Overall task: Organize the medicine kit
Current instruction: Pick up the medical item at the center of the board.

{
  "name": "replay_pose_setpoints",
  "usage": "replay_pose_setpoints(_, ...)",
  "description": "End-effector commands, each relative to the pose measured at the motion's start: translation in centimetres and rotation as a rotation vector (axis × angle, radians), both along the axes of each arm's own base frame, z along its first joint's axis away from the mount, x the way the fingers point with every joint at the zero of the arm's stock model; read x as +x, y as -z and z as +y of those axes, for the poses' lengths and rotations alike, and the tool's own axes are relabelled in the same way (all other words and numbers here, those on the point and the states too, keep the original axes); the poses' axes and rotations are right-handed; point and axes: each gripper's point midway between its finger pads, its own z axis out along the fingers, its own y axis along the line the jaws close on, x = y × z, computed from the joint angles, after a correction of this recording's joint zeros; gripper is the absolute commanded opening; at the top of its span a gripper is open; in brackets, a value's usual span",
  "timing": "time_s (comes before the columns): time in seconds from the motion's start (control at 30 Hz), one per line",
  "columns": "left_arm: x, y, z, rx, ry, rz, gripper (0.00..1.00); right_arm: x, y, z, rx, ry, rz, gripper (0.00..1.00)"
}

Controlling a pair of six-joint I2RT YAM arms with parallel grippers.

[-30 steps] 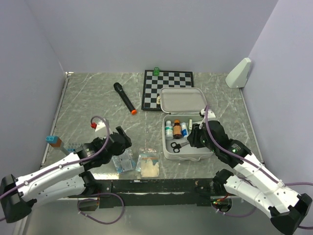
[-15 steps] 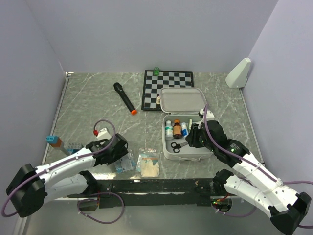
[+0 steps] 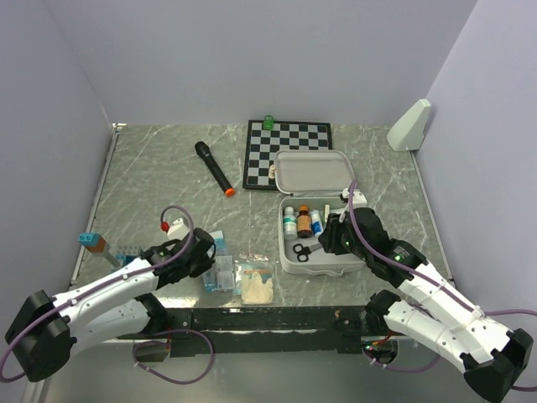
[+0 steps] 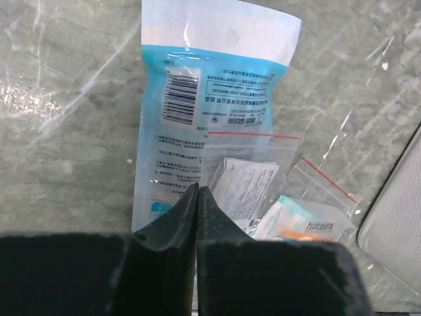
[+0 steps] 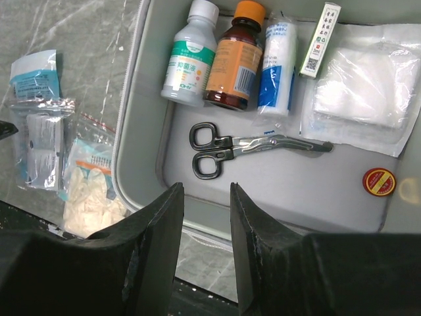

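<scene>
Left gripper had its two fingers pressed tight together over the middle of the blue packet, and it looked like a pinch. The packet's long side ran straight away from the fingers. The medicine kit lay open on the table to the right of this hand, with small clear bags in between, so the packet would need to go right to get inside. The kit's tray ran side to side. Right gripper was the nearer one. It hung over the tray with its fingers apart and nothing in them. A second before, the left fingers were not yet on the packet, and the packet lay a bit closer to the robot. The right arm had hardly moved.
</scene>
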Motion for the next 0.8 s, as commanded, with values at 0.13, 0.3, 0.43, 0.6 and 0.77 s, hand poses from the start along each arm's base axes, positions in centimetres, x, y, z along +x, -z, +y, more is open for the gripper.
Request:
replay_pose_setpoints(0.13,1.3,-3.1,-1.4,-0.042,0.06,-0.074,0.01,0.6,-1.0,0.5,0.03,0.004,-0.034,0.41)
replay_pose_setpoints(0.3,1.5,-3.8,-1.9,-0.054,0.099,-0.102,0.06,0.7,-1.3,0.5,0.028,0.005,-0.039,0.41)
replay_pose_setpoints(0.43,1.0,-2.9,-1.7,-0.049,0.11,-0.085,0.37,0.6,-1.1,0.4,0.025,0.006,-0.037,0.41)
replay_pose_setpoints(0.6,1.0,-1.9,0.8,-0.005,0.003,-0.08,0.51,0.6,-0.9,0.4,0.021,0.007,-0.035,0.41)
replay_pose_setpoints(0.77,2.6,-2.4,3.2,-0.047,-0.128,-0.135,0.66,0.5,-0.5,0.3,0.016,0.001,-0.032,0.41)
